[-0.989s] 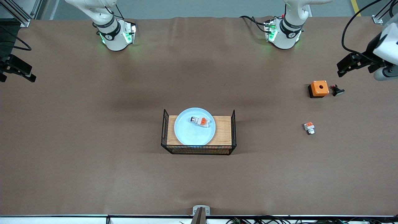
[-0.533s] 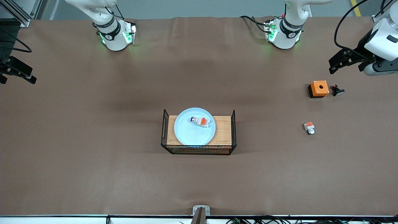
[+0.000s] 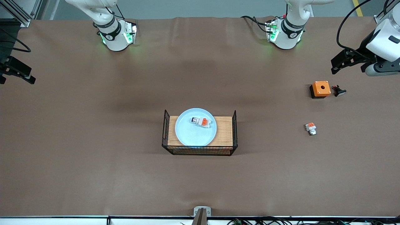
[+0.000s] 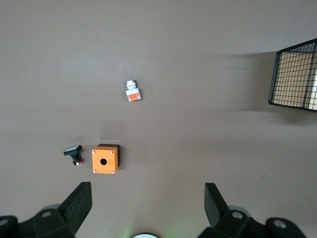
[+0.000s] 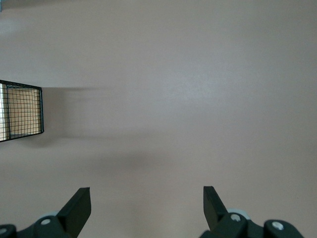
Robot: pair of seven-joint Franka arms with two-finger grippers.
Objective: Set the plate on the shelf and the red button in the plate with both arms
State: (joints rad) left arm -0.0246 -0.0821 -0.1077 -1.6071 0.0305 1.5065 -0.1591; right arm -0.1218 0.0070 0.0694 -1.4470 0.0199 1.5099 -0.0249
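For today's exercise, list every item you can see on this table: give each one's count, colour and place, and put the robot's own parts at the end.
plate: 1, pale blue, on the wooden board.
red button: 1, white-grey with orange-red block, on the plate.
wooden board: 1, tan, in the wire rack.
wire rack: 1, black, mid-table.
orange box: 1, orange, toward the left arm's end.
black part: 1, beside the orange box.
stubby switch piece: 1, white and orange, nearer the camera than the orange box.
left gripper: 1, black, open, above the table's end.
right gripper: 1, black, open, at its end.

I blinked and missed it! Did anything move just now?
Only the left gripper: empty and open, it shifted slightly toward mid-table. The right gripper barely moved. The red button stayed on the plate.
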